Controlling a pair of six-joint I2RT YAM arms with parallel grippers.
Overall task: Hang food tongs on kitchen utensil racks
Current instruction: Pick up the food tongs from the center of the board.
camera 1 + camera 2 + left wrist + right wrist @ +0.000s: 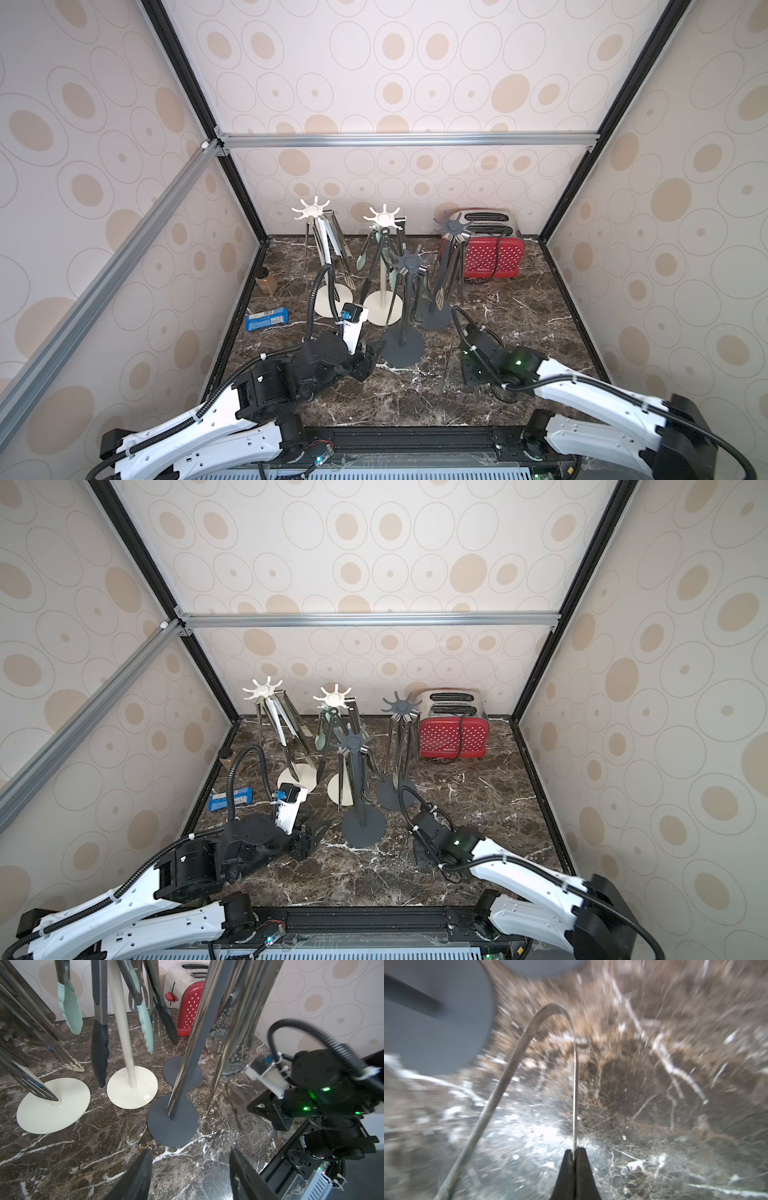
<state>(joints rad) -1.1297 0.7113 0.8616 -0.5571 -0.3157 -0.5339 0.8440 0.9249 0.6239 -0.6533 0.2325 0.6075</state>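
Note:
Four kitchen utensil racks stand at the back middle in both top views: two cream ones point(310, 212) point(382, 217) and two dark grey ones point(409, 262) point(452, 226). Steel, black-tipped and pale green-tipped tongs point(70, 1009) hang from their crowns. My right gripper point(574, 1150) is shut on one thin arm of a steel pair of food tongs point(550, 1007), low over the marble; its bent end points away and its other arm hangs free. My left gripper point(191, 1150) stands open and holds nothing, just in front of the nearer dark rack's base point(172, 1118).
A red and silver toaster point(492, 253) sits at the back right. A spice jar point(266, 280) and a blue packet point(267, 319) lie by the left wall. The right wrist view is blurred. Patterned walls close in three sides.

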